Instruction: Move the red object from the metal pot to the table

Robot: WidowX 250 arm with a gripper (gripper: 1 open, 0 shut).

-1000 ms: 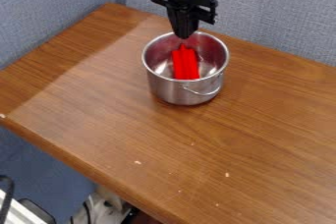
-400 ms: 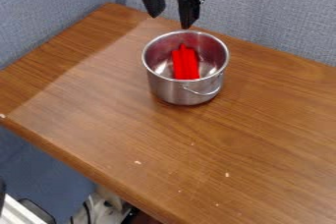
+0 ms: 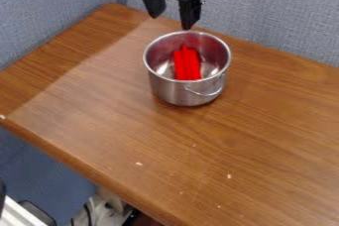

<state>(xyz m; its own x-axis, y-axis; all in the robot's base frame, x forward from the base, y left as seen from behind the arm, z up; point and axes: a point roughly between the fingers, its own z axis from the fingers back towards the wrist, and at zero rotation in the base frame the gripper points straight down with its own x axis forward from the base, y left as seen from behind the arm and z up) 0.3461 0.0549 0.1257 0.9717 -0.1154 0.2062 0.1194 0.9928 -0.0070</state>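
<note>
Blue-grey fabric partition panels [image 3: 54, 17] rise behind and to the left of a glossy brown wood-grain tabletop [image 3: 119, 131], whose rounded front edge runs diagonally towards the lower right. A few small pale specks mark the wood. Below that edge, at the lower left, dark floor shows, with some cables and pale equipment too cropped to name.

Towards the back of the table stands a round, shiny steel pot [image 3: 185, 89], upright, its small wire side handle [image 3: 201, 92] facing the near right.

Above and behind the pot's far rim hangs the black two-fingered gripper [image 3: 171, 10]. A second ago its fingers were together; now they are spread wide, released, with nothing between them. That makes it ready to grasp, though it would still have to come forward and down inside the rim, where the walls could get in the way.

Smallest is the bright red block [image 3: 187, 63], lying inside the pot just as before, so the move to the table remains undone.
</note>
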